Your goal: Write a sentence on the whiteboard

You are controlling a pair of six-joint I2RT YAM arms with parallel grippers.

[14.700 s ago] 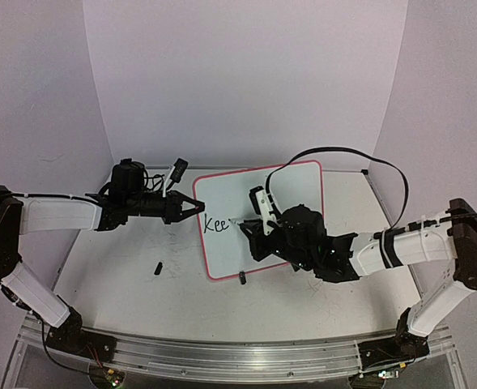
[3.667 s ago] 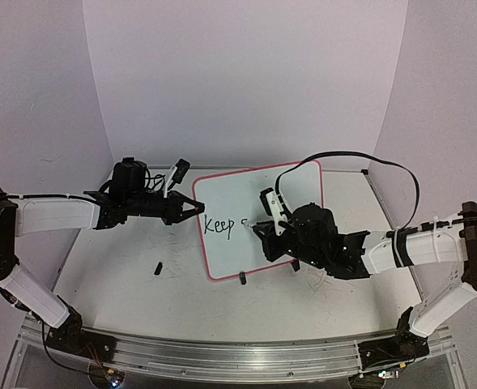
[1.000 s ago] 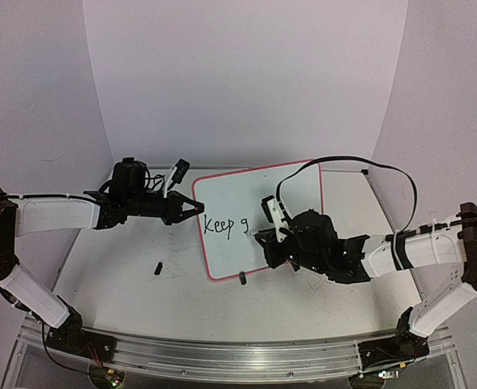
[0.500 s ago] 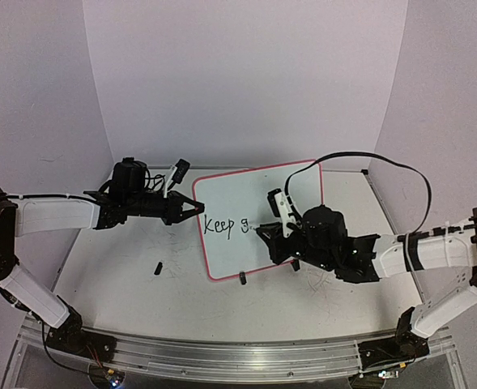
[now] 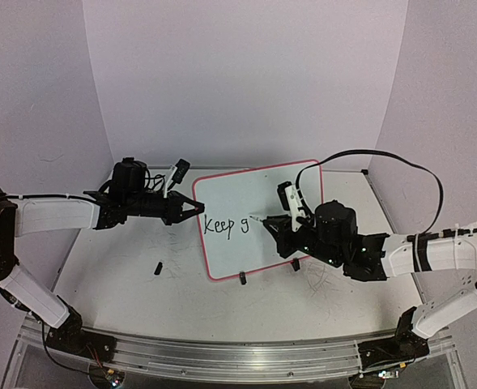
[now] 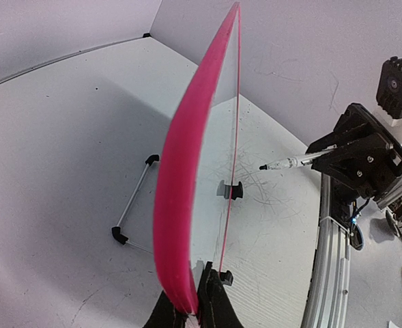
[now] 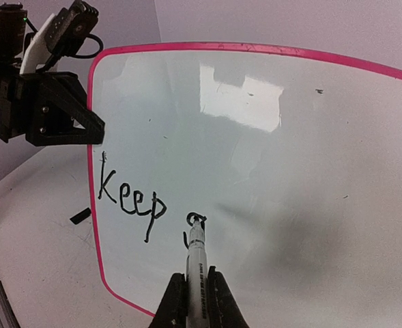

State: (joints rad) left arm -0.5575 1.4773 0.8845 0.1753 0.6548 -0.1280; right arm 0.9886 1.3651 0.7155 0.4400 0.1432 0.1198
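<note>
Whiteboard [image 5: 254, 190] stands mid-frame in top view, clip feet [image 5: 243, 278] at its lower edge. L gripper [image 5: 193, 208] clenched on board's left pink edge; in L wrist view, fingers [image 6: 211, 307] pinch the rim at frame bottom. R gripper [image 5: 280, 229] clamped round marker [image 7: 196, 256], tip at the "g". Sentence [image 7: 129, 197] reads "Keep g" so far, left side of board, about mid-height. Right of it: bare white up to the pink right edge. Small black piece [image 5: 157, 267] on table [image 5: 108, 275], lower left, well apart from board.
</note>
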